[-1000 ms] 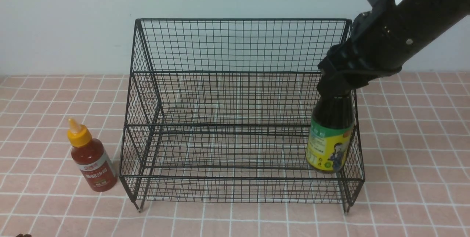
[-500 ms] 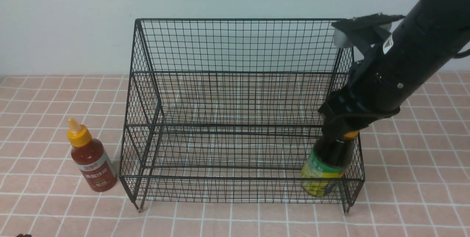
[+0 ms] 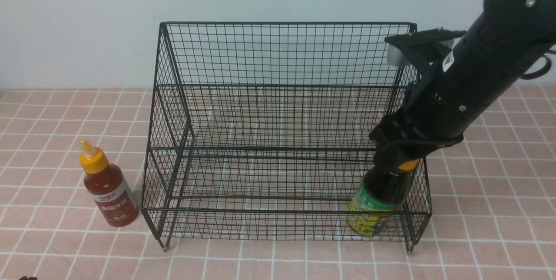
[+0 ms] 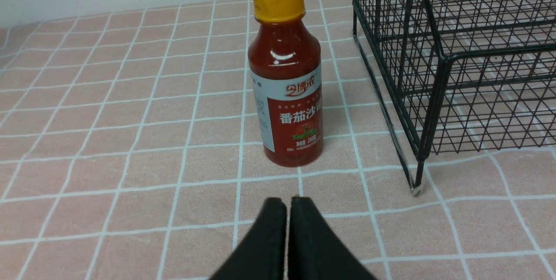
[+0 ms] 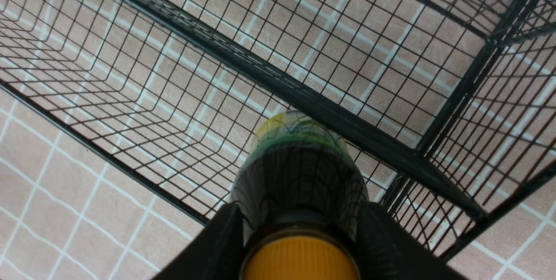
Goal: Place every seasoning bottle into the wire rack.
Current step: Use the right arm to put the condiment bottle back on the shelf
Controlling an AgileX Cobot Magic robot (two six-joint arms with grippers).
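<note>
The tabletop (image 3: 486, 193) is covered in a pattern of small pink tiles with white lines between them, and its far edge runs along a plain pale wall (image 3: 78, 28). Two things stand directly on it. The black wire rack (image 3: 286, 22) rests on short feet about midway between the left and right sides, its tall back toward the far edge and close to the wall. The red sauce bottle (image 3: 110, 193) stands upright on the tiles just beside the rack's left side, level with the lower front tier and not touching the wire, its yellow-orange nozzle cap pointing up.
</note>
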